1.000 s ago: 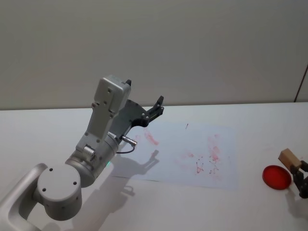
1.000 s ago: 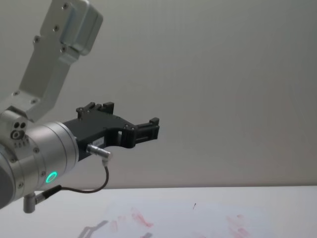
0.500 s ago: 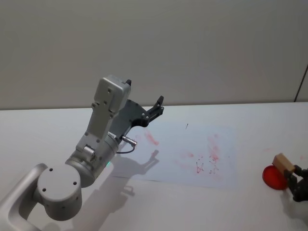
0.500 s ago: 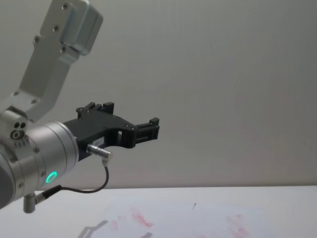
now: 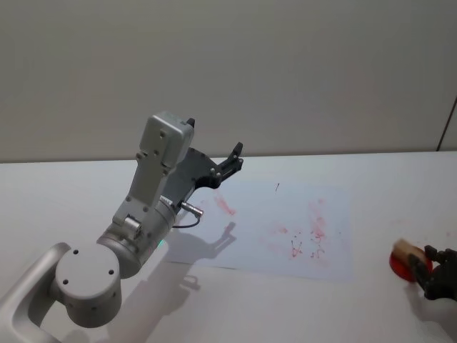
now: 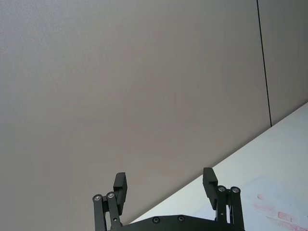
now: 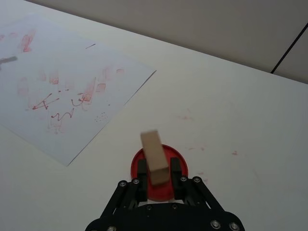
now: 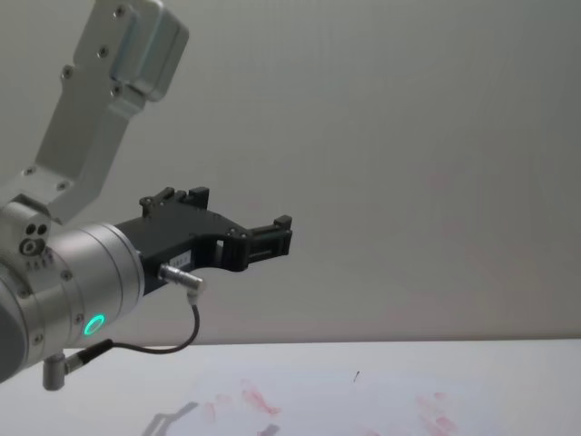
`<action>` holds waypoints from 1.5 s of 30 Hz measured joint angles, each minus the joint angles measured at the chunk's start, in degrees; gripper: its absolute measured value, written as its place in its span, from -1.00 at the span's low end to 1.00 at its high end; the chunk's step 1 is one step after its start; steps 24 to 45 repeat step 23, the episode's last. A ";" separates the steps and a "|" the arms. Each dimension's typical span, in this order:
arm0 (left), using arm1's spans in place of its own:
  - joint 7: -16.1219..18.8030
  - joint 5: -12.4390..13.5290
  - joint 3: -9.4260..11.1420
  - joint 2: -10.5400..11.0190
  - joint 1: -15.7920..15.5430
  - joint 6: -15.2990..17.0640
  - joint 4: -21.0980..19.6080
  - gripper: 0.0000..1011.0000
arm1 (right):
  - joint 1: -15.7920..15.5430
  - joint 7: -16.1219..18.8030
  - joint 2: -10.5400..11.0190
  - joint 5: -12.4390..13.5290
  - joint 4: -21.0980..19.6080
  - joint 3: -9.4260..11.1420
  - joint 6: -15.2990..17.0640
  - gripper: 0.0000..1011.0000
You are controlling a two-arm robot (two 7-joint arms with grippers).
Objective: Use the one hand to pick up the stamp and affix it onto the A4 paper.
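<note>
The stamp [image 7: 155, 155], a tan wooden block, stands between the fingers of my right gripper [image 7: 158, 169], which is opening. It sits over a round red ink pad [image 7: 180, 159] at the table's right, also seen as the stamp [image 5: 408, 249] on the ink pad [image 5: 400, 265] beside the right gripper [image 5: 427, 263]. The A4 paper [image 5: 285, 221] lies flat in the middle of the table, marked with red-pink smudges; it also shows as the A4 paper [image 7: 62, 91]. My left gripper [image 5: 234, 158] hangs open in the air above the paper's left part.
The big left arm [image 5: 143, 221] stands over the table's left side, and its gripper [image 8: 281, 234] points across at the wall. Small red ink specks [image 7: 185, 117] dot the white tabletop near the pad. Bare table surrounds the sheet.
My right gripper has carried the stamp down and slightly left, onto the red ink pad. The left arm has not moved.
</note>
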 joint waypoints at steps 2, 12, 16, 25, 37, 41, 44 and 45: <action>0.00 0.00 0.00 0.00 0.00 0.00 0.00 0.98 | 0.15 0.11 -0.11 -0.16 0.11 -0.10 0.07 -0.37; 0.00 0.00 0.00 0.00 0.00 0.00 0.00 0.98 | 0.53 0.47 -0.43 -0.57 0.45 -0.35 0.28 0.24; 0.00 0.00 0.00 0.00 0.00 0.00 0.00 0.98 | 0.61 0.54 -0.49 -0.67 0.52 -0.41 0.32 0.52; 0.00 0.00 0.00 0.00 0.00 0.00 0.00 0.98 | 0.73 0.60 -0.57 -0.77 0.60 -0.48 0.35 0.91; 0.00 0.00 0.00 0.00 0.00 0.00 0.00 0.98 | 0.73 0.60 -0.57 -0.77 0.60 -0.48 0.35 0.91; 0.00 0.00 0.00 0.00 0.00 0.00 0.00 0.98 | 0.73 0.60 -0.57 -0.77 0.60 -0.48 0.35 0.91; 0.00 0.00 0.00 0.00 0.00 0.00 0.00 0.98 | 0.73 0.60 -0.57 -0.77 0.60 -0.48 0.35 0.91; 0.00 0.00 0.00 0.00 0.00 0.00 0.00 0.98 | 0.73 0.60 -0.57 -0.77 0.60 -0.48 0.35 0.91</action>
